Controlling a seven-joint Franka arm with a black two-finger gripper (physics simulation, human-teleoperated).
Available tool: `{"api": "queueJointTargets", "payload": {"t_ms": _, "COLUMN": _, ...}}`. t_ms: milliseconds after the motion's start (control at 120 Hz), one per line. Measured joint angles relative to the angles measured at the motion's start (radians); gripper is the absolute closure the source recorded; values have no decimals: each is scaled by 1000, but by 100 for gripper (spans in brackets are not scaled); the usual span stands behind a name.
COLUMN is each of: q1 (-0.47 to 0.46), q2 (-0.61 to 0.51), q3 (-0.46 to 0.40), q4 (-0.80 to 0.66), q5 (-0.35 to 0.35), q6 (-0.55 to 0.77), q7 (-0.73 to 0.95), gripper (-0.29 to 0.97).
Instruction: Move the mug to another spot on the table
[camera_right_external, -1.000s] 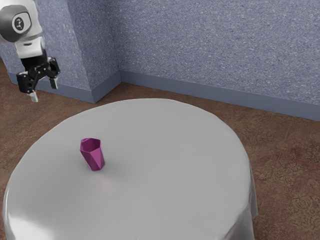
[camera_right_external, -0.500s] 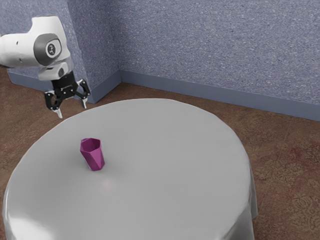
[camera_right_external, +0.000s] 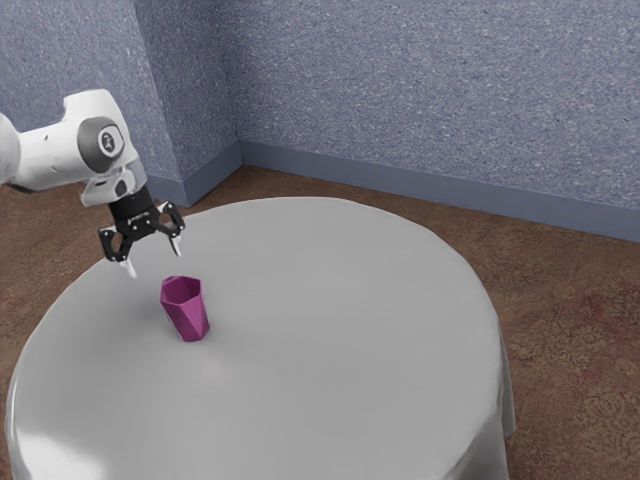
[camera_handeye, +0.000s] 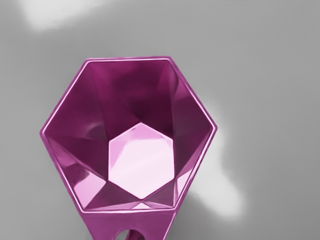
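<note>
A magenta faceted mug (camera_right_external: 185, 307) stands upright on the round white table (camera_right_external: 330, 300), toward the exterior view's left. My gripper (camera_right_external: 152, 258) hangs open just above and slightly left of the mug's rim, fingers pointing down, touching nothing. From the hand, I look straight down into the mug (camera_handeye: 131, 145): a hexagonal mouth, a pale hexagonal bottom, and its handle at the picture's lower edge.
The white cloth hangs over the table's edge (camera_right_external: 500, 400). A brown patterned carpet (camera_right_external: 570, 300) surrounds the table. Blue textured walls (camera_right_external: 430, 90) with a baseboard stand behind. Bare tabletop stretches to the mug's right.
My arm has swung down and toward the exterior view's right, from high at the left wall to just above the mug. The mug has not moved.
</note>
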Motion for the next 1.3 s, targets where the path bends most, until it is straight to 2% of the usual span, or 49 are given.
{"api": "queueJointTargets", "payload": {"t_ms": 100, "q1": -10, "q2": 17, "q3": 0, "q4": -6, "q5": -2, "q6": 22, "q7": 16, "gripper": 0}}
{"api": "queueJointTargets", "payload": {"t_ms": 200, "q1": -24, "q2": 29, "q3": -1, "q4": -17, "q5": 38, "q6": 58, "q7": 8, "gripper": 0}}
{"api": "queueJointTargets", "payload": {"t_ms": 317, "q1": -26, "q2": 57, "q3": -2, "q4": -19, "q5": 53, "q6": 91, "q7": -16, "gripper": 0}}
{"api": "queueJointTargets", "payload": {"t_ms": 933, "q1": -52, "q2": 159, "q3": -6, "q4": -17, "q5": 63, "q6": 170, "q7": -152, "gripper": 1}}
{"api": "queueJointTargets", "payload": {"t_ms": 983, "q1": -53, "q2": 161, "q3": -6, "q4": -18, "q5": 63, "q6": 174, "q7": -158, "gripper": 9}}
{"api": "queueJointTargets", "payload": {"t_ms": 1117, "q1": -52, "q2": 166, "q3": -6, "q4": -18, "q5": 60, "q6": 185, "q7": -173, "gripper": 42}}
{"api": "queueJointTargets", "payload": {"t_ms": 1300, "q1": -50, "q2": 157, "q3": -22, "q4": -18, "q5": 26, "q6": 187, "q7": -181, "gripper": 56}}
